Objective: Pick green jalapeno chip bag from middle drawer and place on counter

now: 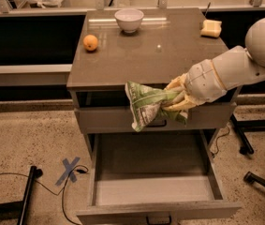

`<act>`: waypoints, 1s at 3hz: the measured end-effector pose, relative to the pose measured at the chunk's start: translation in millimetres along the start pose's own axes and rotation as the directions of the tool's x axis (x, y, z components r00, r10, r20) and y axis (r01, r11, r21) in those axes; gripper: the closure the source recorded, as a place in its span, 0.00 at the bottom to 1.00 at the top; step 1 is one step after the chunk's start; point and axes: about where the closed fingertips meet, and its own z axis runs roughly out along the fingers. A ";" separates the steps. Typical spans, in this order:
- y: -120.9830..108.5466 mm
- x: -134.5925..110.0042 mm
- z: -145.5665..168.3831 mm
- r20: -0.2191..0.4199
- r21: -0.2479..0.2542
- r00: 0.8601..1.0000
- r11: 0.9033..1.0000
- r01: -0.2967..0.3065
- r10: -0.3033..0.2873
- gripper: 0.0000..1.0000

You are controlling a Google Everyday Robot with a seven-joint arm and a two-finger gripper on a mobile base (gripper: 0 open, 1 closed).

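Note:
My gripper (178, 97) is shut on the green jalapeno chip bag (146, 104), a crinkly green and white foil bag. It holds the bag in the air at the front edge of the counter (169, 55), in front of the upper drawer front. The bag hangs down to the left of the fingers. The middle drawer (155, 191) stands pulled open below, with its pale grey floor bare. My white arm comes in from the right.
On the counter stand a white bowl (128, 19) at the back, an orange (90, 42) at the left and a yellow sponge-like block (211, 28) at the back right. A blue tape X (69, 170) and a cable lie on the floor. Chair legs (258, 179) stand at right.

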 end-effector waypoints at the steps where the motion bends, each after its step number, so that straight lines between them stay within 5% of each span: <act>1: -20.5 9.3 -22.2 -0.017 0.048 1.000 0.998 -0.026 0.027 1.00; 2: -61.3 21.5 -52.2 -0.036 0.114 0.997 0.991 -0.069 0.074 1.00; 3: -104.6 33.6 -76.1 -0.041 0.189 0.988 0.972 -0.137 0.147 1.00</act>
